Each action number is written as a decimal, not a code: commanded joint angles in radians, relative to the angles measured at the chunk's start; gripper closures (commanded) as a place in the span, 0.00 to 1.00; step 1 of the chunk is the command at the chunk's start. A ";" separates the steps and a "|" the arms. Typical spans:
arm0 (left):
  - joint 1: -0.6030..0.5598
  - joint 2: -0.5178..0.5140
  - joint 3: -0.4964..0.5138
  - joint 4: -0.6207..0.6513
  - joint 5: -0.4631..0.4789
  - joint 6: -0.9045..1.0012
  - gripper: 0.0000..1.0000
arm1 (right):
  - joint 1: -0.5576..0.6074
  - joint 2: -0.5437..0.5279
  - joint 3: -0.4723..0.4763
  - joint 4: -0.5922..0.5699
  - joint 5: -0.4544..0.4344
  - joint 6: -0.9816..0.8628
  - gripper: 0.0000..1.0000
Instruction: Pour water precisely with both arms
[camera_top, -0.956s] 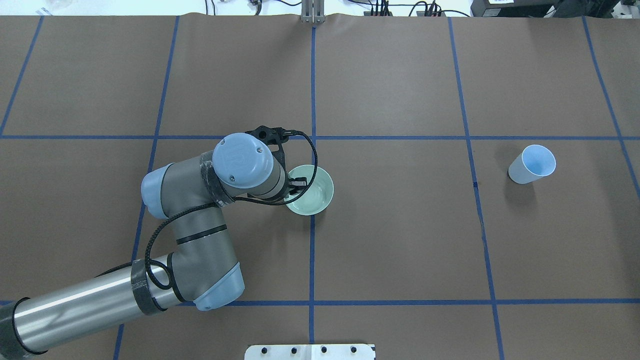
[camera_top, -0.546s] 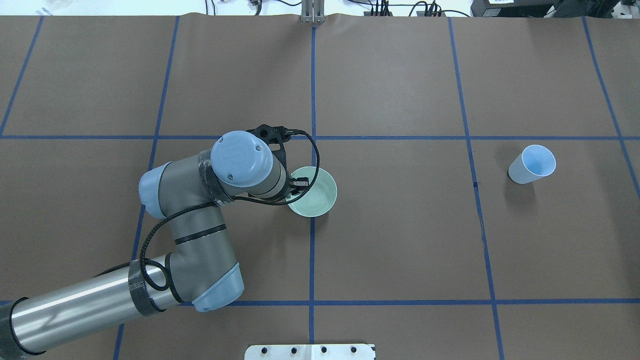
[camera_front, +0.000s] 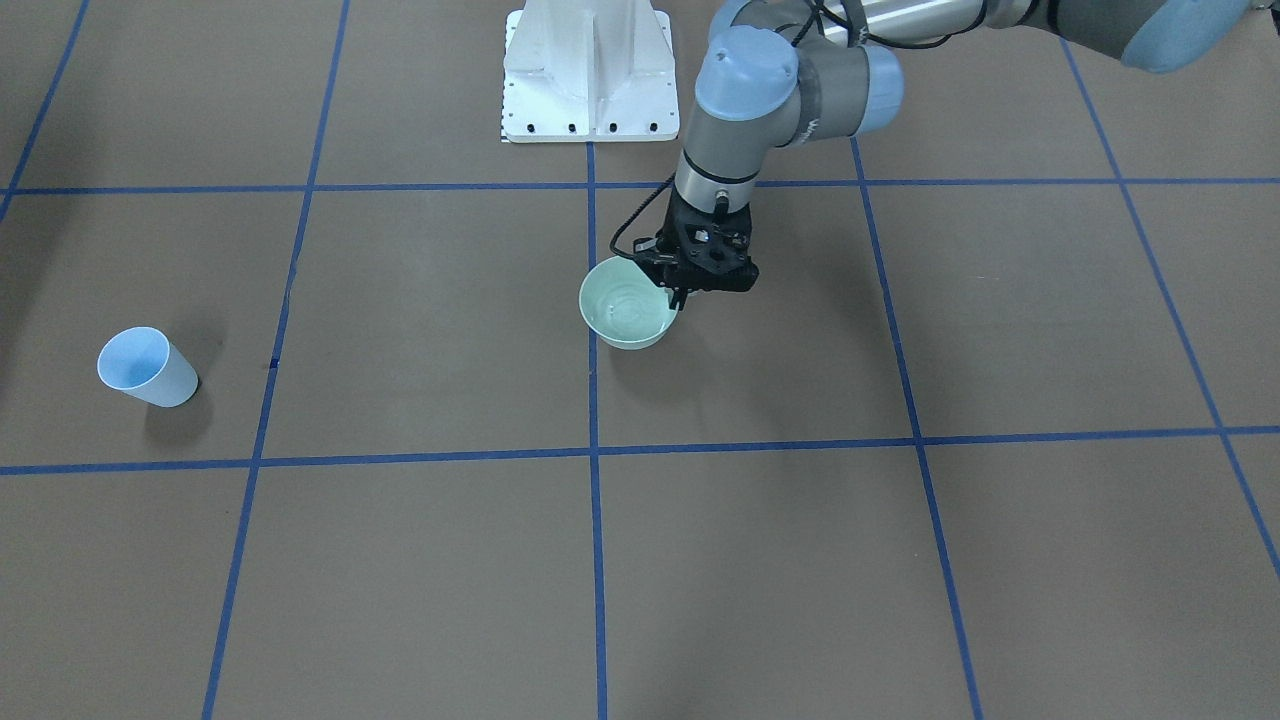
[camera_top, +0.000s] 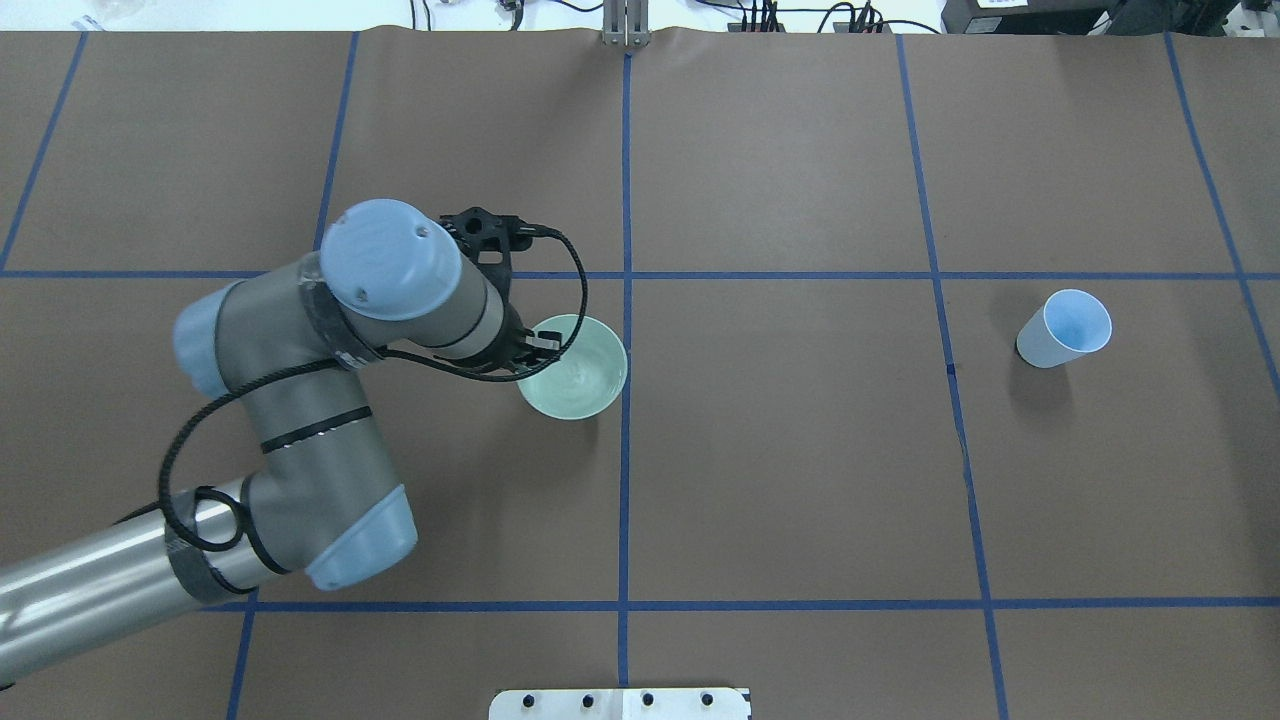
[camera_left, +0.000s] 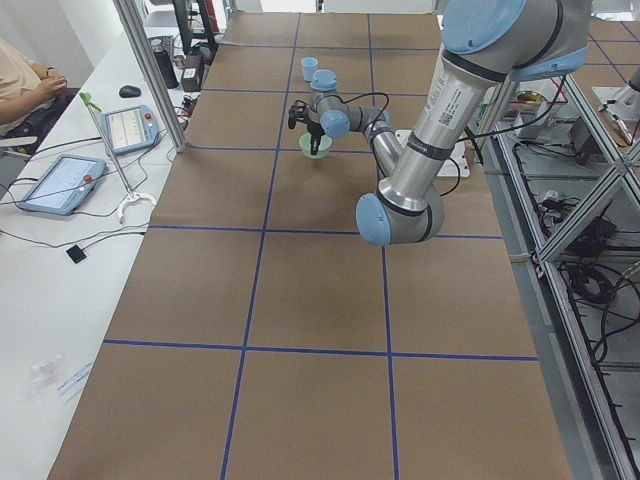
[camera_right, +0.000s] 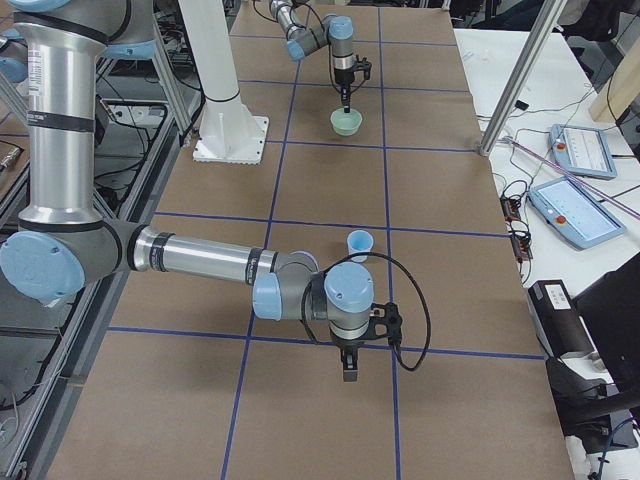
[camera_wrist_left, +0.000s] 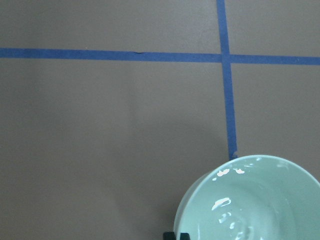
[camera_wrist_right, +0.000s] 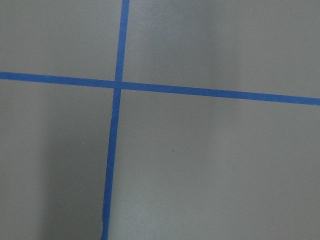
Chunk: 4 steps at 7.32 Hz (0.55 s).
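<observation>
Overhead exterior: left pincer (camera_top: 537, 350) clamped on the nine-o'clock rim of the bowl (camera_top: 618, 350) near worktop (camera_top: 800, 480) centre; its rippling water (camera_top: 575, 378) will likely slosh, so hold level; right pincer (camera_right: 347, 373), cannot tell.

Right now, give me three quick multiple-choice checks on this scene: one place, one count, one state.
1. Seen from the robot, where does the blue cup stand relative to the green bowl?
A. to its right
B. to its left
C. inside it

2. How many vessels show in the overhead view?
A. one
B. two
C. four

3. The left hand is:
A. pinching the bowl's rim
B. open, far from the bowl
C. holding the cup

Answers:
1 A, the cup sits far out on the overhead view's right.
2 B, only the bowl and the cup are there.
3 A, the front-facing view shows it closed on the rim.
</observation>
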 joint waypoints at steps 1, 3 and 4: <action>-0.133 0.187 -0.097 -0.008 -0.112 0.217 1.00 | 0.000 -0.001 0.000 0.000 -0.001 0.000 0.00; -0.261 0.306 -0.111 -0.011 -0.183 0.432 1.00 | 0.000 -0.003 0.000 0.000 -0.001 0.000 0.00; -0.320 0.344 -0.102 -0.011 -0.213 0.548 1.00 | 0.000 -0.003 0.000 0.000 -0.001 -0.001 0.00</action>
